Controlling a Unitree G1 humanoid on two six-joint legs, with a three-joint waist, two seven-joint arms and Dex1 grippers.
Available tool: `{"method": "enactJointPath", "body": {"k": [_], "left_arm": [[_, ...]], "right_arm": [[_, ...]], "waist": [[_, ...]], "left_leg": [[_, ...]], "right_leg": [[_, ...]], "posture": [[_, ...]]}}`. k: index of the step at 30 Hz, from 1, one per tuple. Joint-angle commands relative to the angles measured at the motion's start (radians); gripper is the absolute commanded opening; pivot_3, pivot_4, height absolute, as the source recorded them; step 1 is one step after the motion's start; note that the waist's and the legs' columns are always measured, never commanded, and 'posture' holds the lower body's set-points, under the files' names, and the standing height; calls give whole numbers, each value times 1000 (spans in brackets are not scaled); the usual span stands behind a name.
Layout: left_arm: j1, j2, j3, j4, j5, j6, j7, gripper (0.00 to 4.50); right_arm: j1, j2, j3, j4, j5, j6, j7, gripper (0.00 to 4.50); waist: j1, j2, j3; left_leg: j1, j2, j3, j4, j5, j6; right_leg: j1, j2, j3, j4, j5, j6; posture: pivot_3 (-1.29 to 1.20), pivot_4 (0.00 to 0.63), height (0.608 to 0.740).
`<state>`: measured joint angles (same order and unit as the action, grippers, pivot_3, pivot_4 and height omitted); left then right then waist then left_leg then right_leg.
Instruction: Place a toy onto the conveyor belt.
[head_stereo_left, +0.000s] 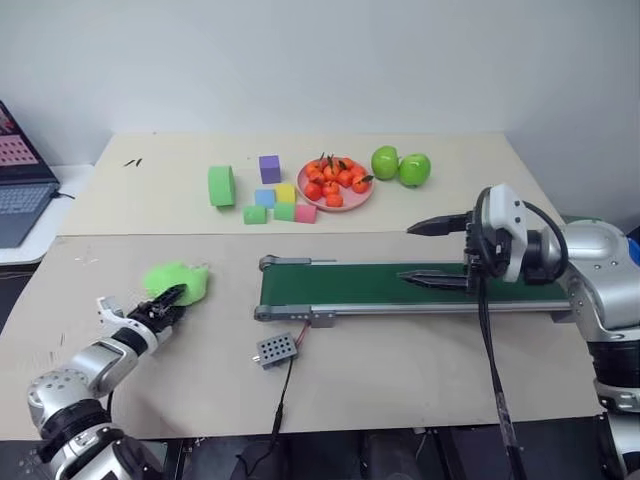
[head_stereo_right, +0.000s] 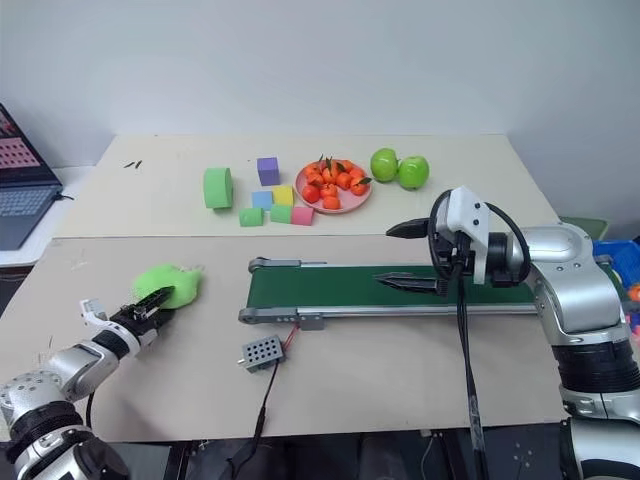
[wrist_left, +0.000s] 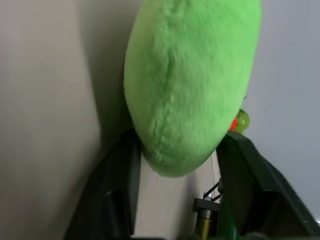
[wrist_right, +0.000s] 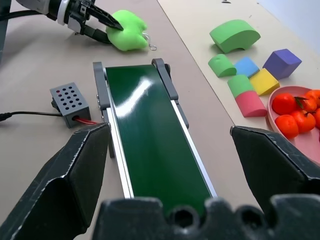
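The toy (head_stereo_left: 178, 282), a lime-green plush blob, lies on the tan table (head_stereo_left: 400, 370) at the left of the frame, well short of the conveyor belt (head_stereo_left: 400, 283), whose near roller end sits just left of centre. The left gripper (head_stereo_left: 168, 299) reaches in from the lower left, and its two black fingers flank the plush's near side; the left wrist view shows the fur bulging between both pads, so the gripper is grasping the toy, which rests on the table. The right gripper (head_stereo_left: 425, 253) hangs over the right half of the belt with its fingers spread wide and nothing between them. A small grey control box (head_stereo_left: 276, 350) sits in front of the belt. At the upper centre lie foam blocks (head_stereo_left: 262, 196), a pink plate (head_stereo_left: 356, 203) of oranges (head_stereo_left: 333, 178) and two green apples (head_stereo_left: 400, 165).
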<state>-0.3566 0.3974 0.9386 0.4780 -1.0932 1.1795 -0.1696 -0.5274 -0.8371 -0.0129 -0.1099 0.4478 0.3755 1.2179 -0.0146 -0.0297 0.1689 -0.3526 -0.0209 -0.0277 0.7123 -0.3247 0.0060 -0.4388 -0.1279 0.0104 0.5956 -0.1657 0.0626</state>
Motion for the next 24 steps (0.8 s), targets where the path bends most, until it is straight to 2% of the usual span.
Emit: {"method": "enactJointPath", "body": {"k": [1, 3, 4, 12, 15, 18, 21, 22, 24], "left_arm": [[-9, -9, 18, -56, -55, -4, 41, 820], [-13, -14, 21, -61, -71, -13, 56, 129], [-16, -15, 19, -64, -75, -25, 57, 21], [-69, 12, 7, -126, -113, -158, -57, 21], [-79, 26, -45, -203, -103, -190, -132, 21], [-76, 42, -172, -325, 14, -308, -212, 21], [-112, 52, -258, -394, 63, -366, -235, 21], [-130, 66, -323, -428, 135, -416, -237, 21], [-126, 138, -543, -509, 415, -641, -311, 21]], "right_arm": [[-4, -19, -37, -28, 13, 2, -2, 4500], [-4, -21, -36, -27, 13, 2, -1, 4500], [-5, -21, -36, -26, 12, 1, -1, 4500], [-10, -23, -34, -22, 10, 1, -1, 4500], [-6, -25, -35, -25, 11, 3, -1, 4500], [-7, -24, -33, -26, 11, 5, -3, 4500], [-10, -19, -29, -24, 9, 5, -8, 4500], [-7, -17, -28, -26, 9, 4, -10, 4500], [2, -10, -28, -26, 8, -2, -15, 4500]], "waist": [[-2, 0, 0], [0, 0, 0], [0, 0, 0], [1, 0, 0], [2, 0, 0], [2, 0, 0], [2, 0, 0], [2, 0, 0], [3, -1, 0]], "left_leg": [[0, 0, 0, 0, 0, 0], [0, 0, 0, 0, 0, 0], [0, 0, 0, 0, 0, 0], [0, 0, 2, 0, 0, -1], [0, 0, 2, 0, 1, -1], [-1, -1, 3, 0, 3, -4], [-1, -1, 4, 0, 2, -4], [-1, -1, 4, 0, 2, -4], [-1, -1, 4, 0, 2, -4]], "right_leg": [[0, 0, 0, 0, 0, 0], [0, 0, 0, 0, 0, 0], [0, 0, 0, 0, 0, 0], [0, 0, 0, -1, 0, 0], [0, 0, 0, -1, 0, 0], [1, 0, 0, 0, 0, 0], [1, 0, 0, -1, 0, 0], [1, 0, 0, -1, 0, 0], [1, 0, 0, -1, 0, 0]], "posture": [[0, 150, 738], [0, 150, 738], [0, 150, 738], [0, 150, 738], [0, 150, 738], [0, 150, 738], [0, 150, 738], [0, 150, 738], [0, 150, 738]]}}
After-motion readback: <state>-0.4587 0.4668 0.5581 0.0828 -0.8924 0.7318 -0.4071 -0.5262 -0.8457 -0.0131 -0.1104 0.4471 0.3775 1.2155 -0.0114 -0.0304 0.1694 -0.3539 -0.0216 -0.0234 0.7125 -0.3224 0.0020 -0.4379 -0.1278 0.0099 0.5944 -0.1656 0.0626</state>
